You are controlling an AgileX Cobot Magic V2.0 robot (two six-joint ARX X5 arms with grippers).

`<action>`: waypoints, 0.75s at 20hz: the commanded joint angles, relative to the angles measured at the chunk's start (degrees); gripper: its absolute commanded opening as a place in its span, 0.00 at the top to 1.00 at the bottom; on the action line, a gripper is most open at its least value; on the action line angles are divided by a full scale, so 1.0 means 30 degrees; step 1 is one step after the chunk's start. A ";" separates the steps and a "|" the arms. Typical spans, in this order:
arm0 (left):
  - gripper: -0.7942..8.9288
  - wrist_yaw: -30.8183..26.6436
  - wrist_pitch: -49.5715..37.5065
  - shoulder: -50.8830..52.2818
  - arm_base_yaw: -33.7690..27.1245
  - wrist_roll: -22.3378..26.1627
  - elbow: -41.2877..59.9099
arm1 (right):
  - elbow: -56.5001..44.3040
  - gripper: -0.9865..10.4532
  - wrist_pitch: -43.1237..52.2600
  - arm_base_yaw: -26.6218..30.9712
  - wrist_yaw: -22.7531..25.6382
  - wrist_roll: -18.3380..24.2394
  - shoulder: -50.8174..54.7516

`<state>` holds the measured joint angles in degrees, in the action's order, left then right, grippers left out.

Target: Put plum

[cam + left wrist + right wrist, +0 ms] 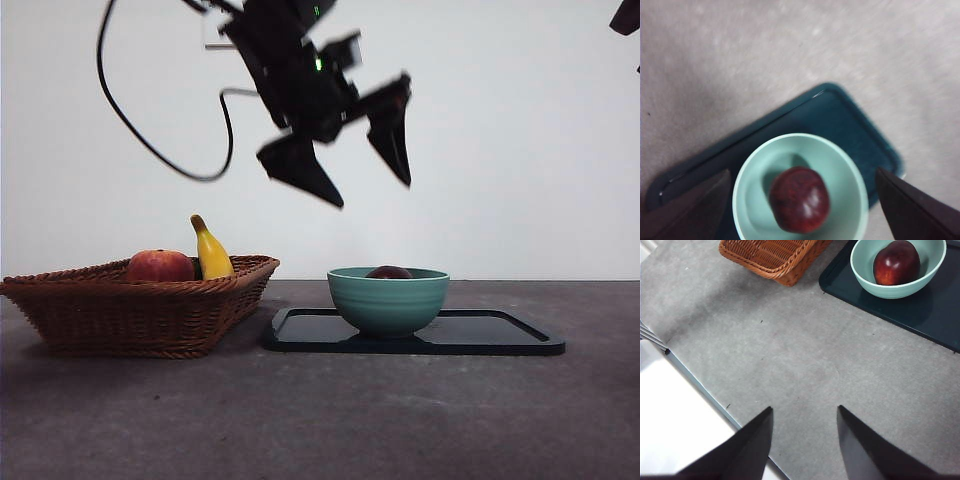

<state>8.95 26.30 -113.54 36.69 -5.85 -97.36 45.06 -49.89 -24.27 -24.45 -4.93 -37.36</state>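
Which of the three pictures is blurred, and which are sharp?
Left wrist view: blurred all over, plum and bowl soft-edged; right wrist view: sharp; front view: sharp, though the left pincer shows only as a dark shape against the bright wall.

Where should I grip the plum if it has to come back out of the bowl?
Across its widest middle, from straight above. The plum sits low in the bowl, whose rim likely blocks side approaches. The open left gripper hangs above it.
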 commanded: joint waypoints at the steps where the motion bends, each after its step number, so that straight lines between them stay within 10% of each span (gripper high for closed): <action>1: 0.44 -0.0066 -0.0452 -0.1297 0.0262 0.0291 -0.0554 | 0.0095 0.74 0.0175 -0.0102 -0.0073 -0.0153 -0.0073; 15: 0.47 -0.1005 -0.0627 -0.3701 0.1304 0.0940 -0.0554 | 0.0095 0.74 0.0102 -0.0102 -0.0073 -0.0146 -0.0073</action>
<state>6.07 24.67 -122.87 39.90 -3.73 -97.36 45.06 -49.91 -24.27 -24.45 -4.93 -37.36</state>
